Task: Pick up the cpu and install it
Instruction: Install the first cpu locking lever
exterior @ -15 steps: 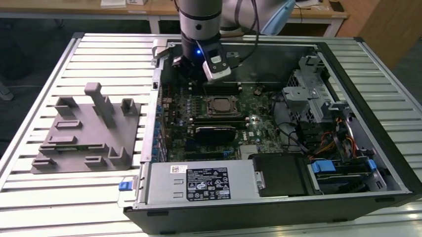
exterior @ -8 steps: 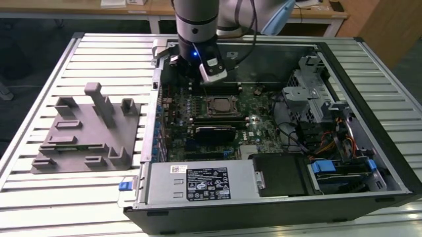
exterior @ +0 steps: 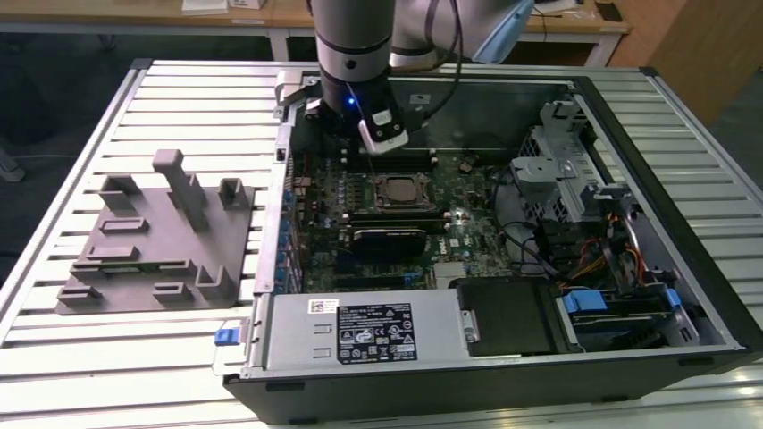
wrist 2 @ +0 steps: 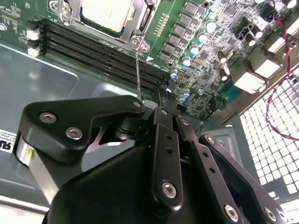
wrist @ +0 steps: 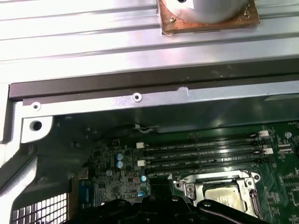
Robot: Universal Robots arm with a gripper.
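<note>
Nearest to me, a slatted metal table [exterior: 143, 375] carries an open black computer case [exterior: 477, 393], lying on its side with the inside facing up. Along the case's near edge sits a silver metal box [exterior: 298, 335] with a printed label. Beside the case, on the exterior view's left, a large grey fixture [exterior: 143, 241] with upright tabs rests on the table.

Further in lies the green motherboard [exterior: 465, 228]. Near its middle is the dark square socket [exterior: 373, 192] with a metal frame, and the cpu [exterior: 399, 189] lies flat inside that frame, its pale silvery top facing up (both wrist views show it there too). It is apart from the gripper and is not being held.

Just beyond the socket run the long black memory slots [wrist 2: 93, 46]. In the second wrist view a thin metal rod [wrist 2: 137, 70] reaches from the socket's corner towards the black linkage of the gripper [wrist 2: 163, 154]. The gripper hangs over the far part of the board, near the socket but not touching the cpu. It is pressed together, with nothing in it.

The grey robot arm [exterior: 352, 45] comes down from above at the case's far side, with a small blue light near its lower end. Behind it stand pale wooden desks [exterior: 286, 11].
</note>
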